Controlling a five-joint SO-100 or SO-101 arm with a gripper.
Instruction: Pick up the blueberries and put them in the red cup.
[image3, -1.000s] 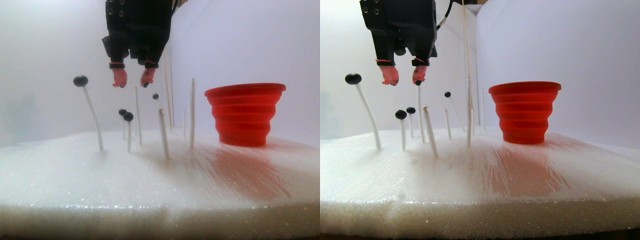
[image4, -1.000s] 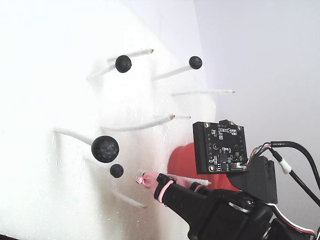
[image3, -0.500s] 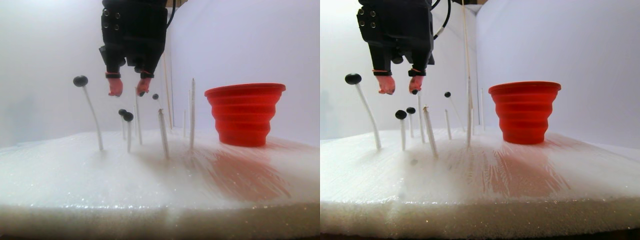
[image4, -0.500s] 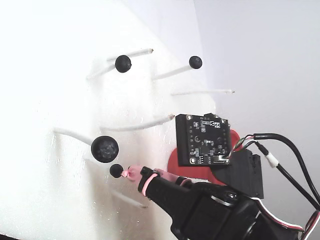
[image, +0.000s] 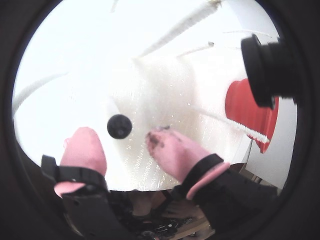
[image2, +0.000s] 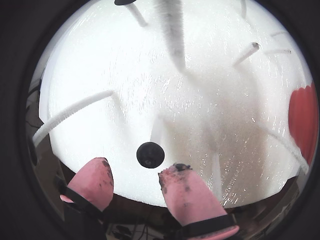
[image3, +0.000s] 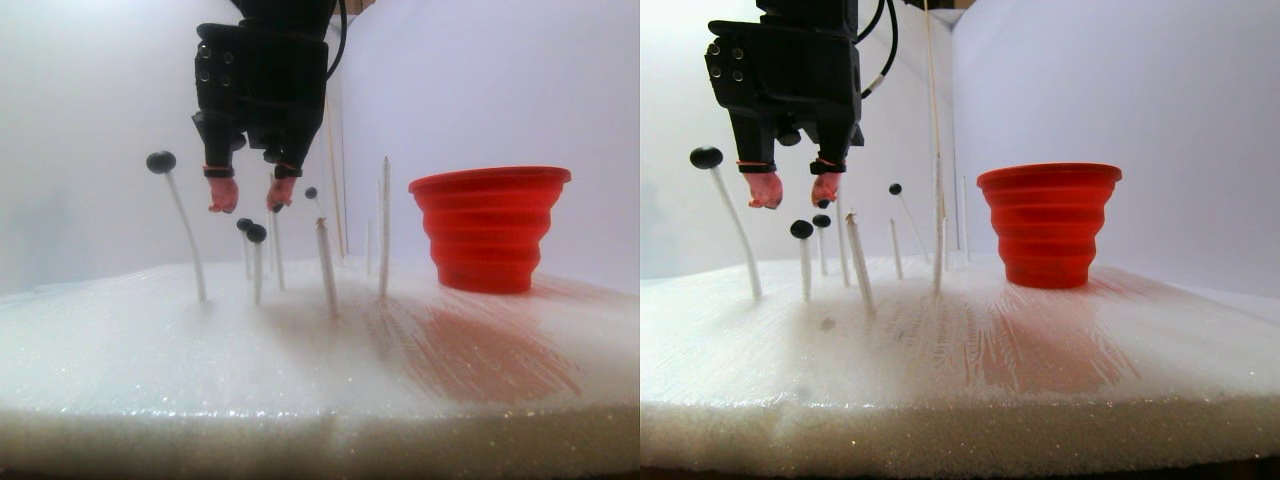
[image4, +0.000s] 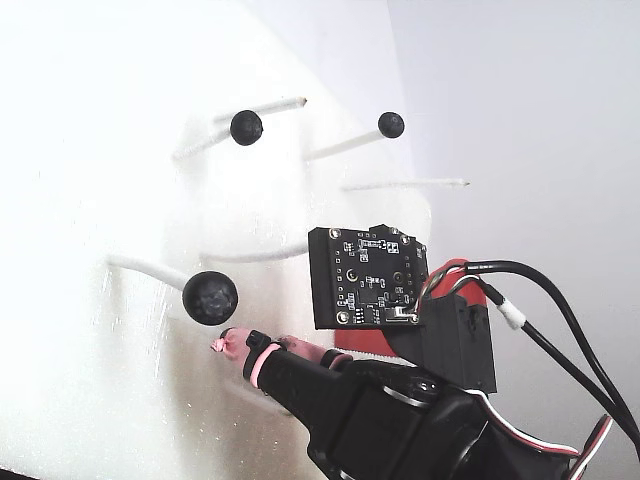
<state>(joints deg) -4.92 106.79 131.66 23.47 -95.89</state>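
Note:
My gripper (image3: 250, 198) hangs open, its pink fingertips just above two small blueberries (image3: 257, 233) on white sticks. In both wrist views one small blueberry (image: 119, 126) (image2: 150, 154) sits on its stick just ahead of the gap between the fingers, touching neither; the gripper (image: 120, 137) (image2: 137, 167) holds nothing. The right fingertip (image2: 176, 172) is smudged dark. A larger blueberry (image3: 160, 161) (image4: 210, 297) stands on a bent stick to the left. Another small blueberry (image3: 311, 192) is behind. The red cup (image3: 490, 228) (image: 245, 110) stands upright to the right, apart from the gripper.
Everything stands on a white foam slab (image3: 300, 350). Several bare white sticks (image3: 384, 225) rise between the berries and the cup. Two of the small berries (image4: 246, 127) (image4: 391, 125) show in the fixed view. White walls close in the back.
The gripper has come down and moved left in the stereo pair view, staying open. In the fixed view it now covers the small berry beside the large one.

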